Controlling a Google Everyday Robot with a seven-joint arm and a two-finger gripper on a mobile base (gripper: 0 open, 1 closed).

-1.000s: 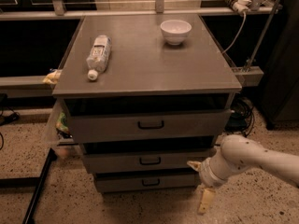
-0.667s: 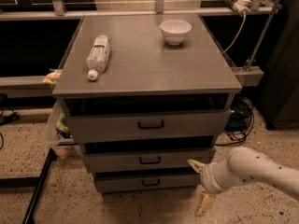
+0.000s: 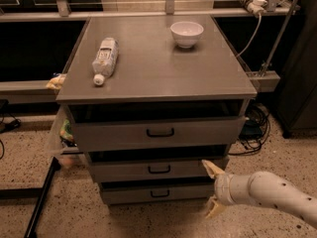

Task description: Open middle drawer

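Observation:
The grey cabinet has three drawer fronts. The middle drawer (image 3: 158,169) is wide and shallow with a small black bar handle (image 3: 159,169), and its front stands slightly out from the cabinet. My gripper (image 3: 213,188) is at the drawer's right end, low and in front of the cabinet. Its two yellowish fingers are spread, one fingertip (image 3: 210,167) by the drawer's right corner, the other (image 3: 215,208) lower near the floor. It holds nothing. The white arm (image 3: 270,195) comes in from the lower right.
The top drawer (image 3: 158,132) and the bottom drawer (image 3: 159,193) also stand slightly out. On the cabinet top (image 3: 158,68) lie a plastic bottle (image 3: 105,59) and a white bowl (image 3: 186,33). Cables (image 3: 255,128) lie at the right, a black pole (image 3: 42,202) at the left.
The gripper has risen slightly, and its upper fingertip is now by the middle drawer's corner. The drawers have not moved.

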